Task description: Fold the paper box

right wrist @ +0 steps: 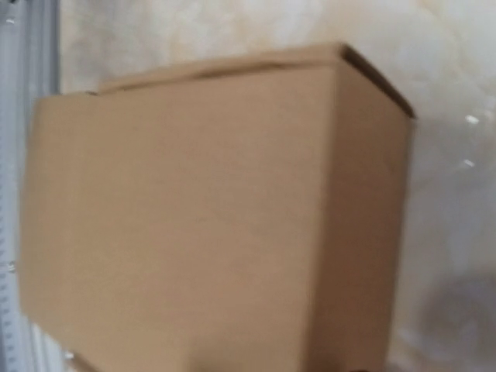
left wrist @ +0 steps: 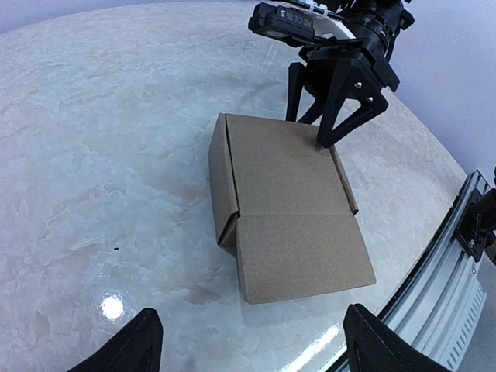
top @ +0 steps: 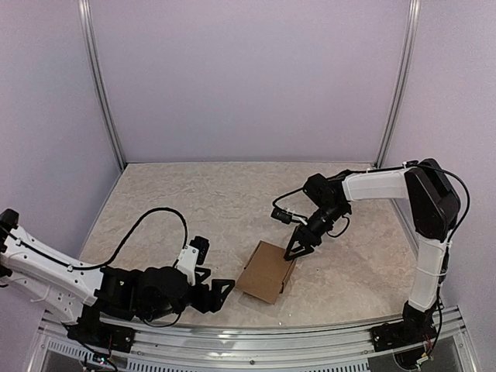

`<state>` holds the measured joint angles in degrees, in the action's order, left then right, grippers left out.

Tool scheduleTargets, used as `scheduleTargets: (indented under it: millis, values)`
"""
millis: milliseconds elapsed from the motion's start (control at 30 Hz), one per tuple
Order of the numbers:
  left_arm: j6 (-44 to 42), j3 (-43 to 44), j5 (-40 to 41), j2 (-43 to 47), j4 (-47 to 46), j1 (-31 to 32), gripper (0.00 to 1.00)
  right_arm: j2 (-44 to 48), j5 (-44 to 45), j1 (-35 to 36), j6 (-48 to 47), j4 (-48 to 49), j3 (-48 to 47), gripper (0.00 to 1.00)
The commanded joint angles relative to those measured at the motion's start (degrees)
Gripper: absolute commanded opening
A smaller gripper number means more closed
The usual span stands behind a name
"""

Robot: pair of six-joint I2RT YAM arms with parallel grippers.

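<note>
Seeing paper box [top: 266,271] in plain matte brown cardboard: crisp creases, squat rectangular form, top panel overhanging the near side. Sits on glossy beige marbled table [top: 194,201], centre-right, between both claws. Right gripper [left wrist: 308,131] angled down from far side, spread in a V, one tip on top panel at far edge, other just behind it, pinching nothing. Left gripper [top: 217,280] low, roughly level, aimed at box, spread wide, near but not touching. Can't see inside box.

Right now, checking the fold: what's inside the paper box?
Nothing shows: the paper box has its top flap lying over the inside. Only brown outer faces are visible.
</note>
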<state>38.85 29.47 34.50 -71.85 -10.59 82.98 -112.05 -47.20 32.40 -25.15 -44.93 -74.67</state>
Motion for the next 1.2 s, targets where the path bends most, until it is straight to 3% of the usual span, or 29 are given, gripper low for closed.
scheduleTargets:
  millis: [0,167,333,600,800,1167]
  values:
    - [-1.62,-2.17,1.98,1.79,-0.01,0.17,0.79,3.76,-3.39,0.2,-2.36,-4.66,-3.72,0.56]
    - [-7.13,-4.89,-2.47,0.47,-1.28,0.25,0.71,7.07,1.97,0.2,-3.28,-6.38,-6.52,0.59]
    - [-12.92,-2.64,-5.66,-4.96,-3.08,-2.84,0.6,9.07,18.4,1.52,-1.11,-0.44,-5.79,0.55]
    - [-19.33,-0.24,-10.85,-13.66,-9.97,-7.23,0.47,8.21,17.03,4.52,-1.22,1.61,-4.88,0.38]
    - [-20.97,0.73,-11.89,-15.89,-12.06,-7.07,0.51,8.89,17.89,6.73,-1.79,3.58,-3.14,0.35]
    - [-23.65,6.96,-7.96,-20.57,-6.03,-3.46,0.56,3.53,17.65,6.79,-1.65,4.66,-2.52,0.19]
